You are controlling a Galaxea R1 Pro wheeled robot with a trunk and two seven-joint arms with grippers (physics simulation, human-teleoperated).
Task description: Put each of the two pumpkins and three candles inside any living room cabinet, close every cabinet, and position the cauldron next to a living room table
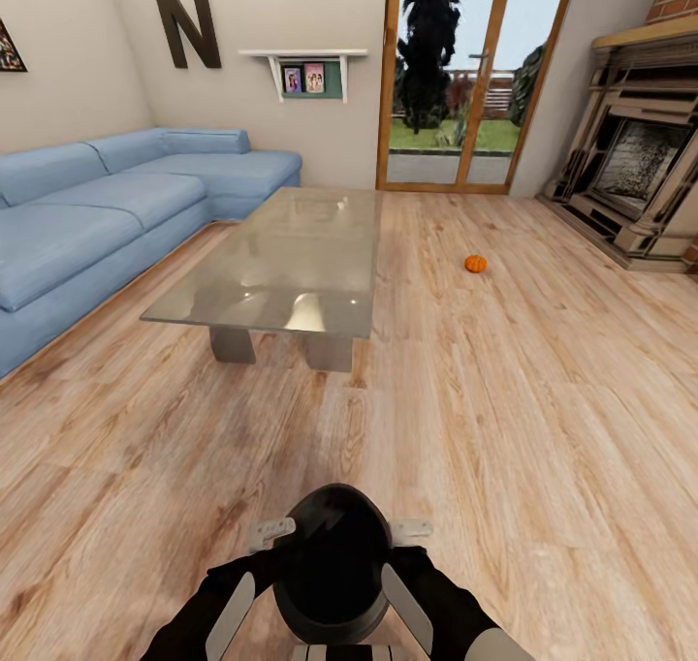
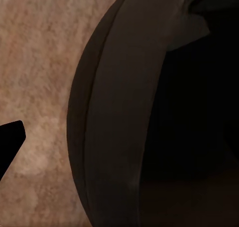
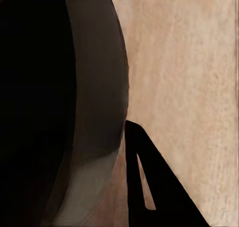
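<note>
A living room in a simulated house is being seen from the robot's head camera. At the bottom centre of that view, a round black cauldron with a wide dark mouth (image 1: pixel 332 562) is being held between the two dark arms, above the pale wood-plank floor (image 1: pixel 543 428). The left gripper (image 1: pixel 272 528) is being pressed against one side of the pot's rim and the right gripper (image 1: pixel 411 527) against the other. Whether each claw is spread or clamped cannot be told, as the fingers are being hidden by the pot.

Ahead of the cauldron and well apart from it, a low rectangular coffee table with a reflective grey glass top and short grey base (image 1: pixel 281 259) is being shown. To the table's right, a small round orange pumpkin (image 1: pixel 475 264) is lying on the floor. A light blue corner sofa (image 1: pixel 107 205) is being seen beside the table's left edge. A stone-framed fireplace (image 1: pixel 640 172) is standing at far right, and a wood-framed glass door (image 1: pixel 465 70) is being shown in the back wall.

In the wrist views, the cauldron's curved dark wall (image 2: pixel 119 117) (image 3: pixel 94 87) is being seen very close, over the floor.
</note>
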